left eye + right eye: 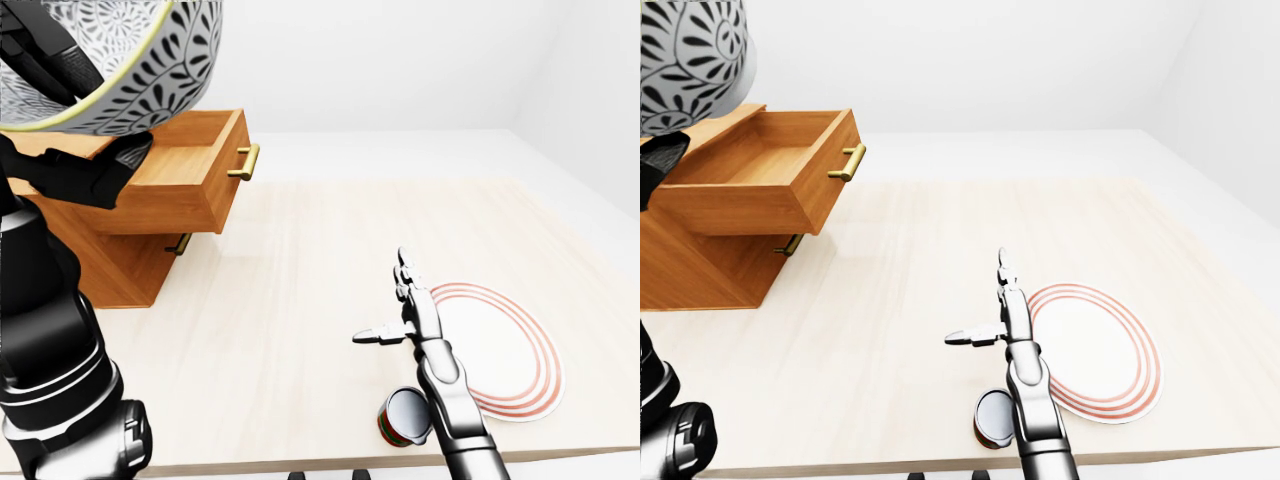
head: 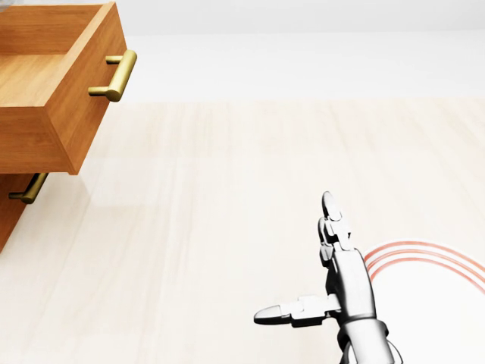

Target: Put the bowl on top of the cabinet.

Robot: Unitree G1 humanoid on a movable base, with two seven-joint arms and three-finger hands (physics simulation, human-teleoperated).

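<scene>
The bowl (image 1: 150,70), white with black leaf patterning and a yellow-green rim, fills the top left of the left-eye view, held tilted and high, close to the camera. My left gripper (image 1: 70,110) is shut on it, black fingers inside the rim and under the wall. Below and behind the bowl stands the wooden cabinet (image 1: 700,270); its top drawer (image 1: 770,190) is pulled out and looks empty. The bowl hides most of the cabinet's top. My right gripper (image 1: 388,300) is open over the table, fingers straight, thumb pointing left, holding nothing.
A white plate (image 1: 1095,350) with red rings lies on the pale wooden table (image 1: 900,300), just right of my right hand. A small red and green can (image 1: 403,415) lies by my right forearm near the table's bottom edge. Brass handles (image 2: 114,76) stick out from the drawers.
</scene>
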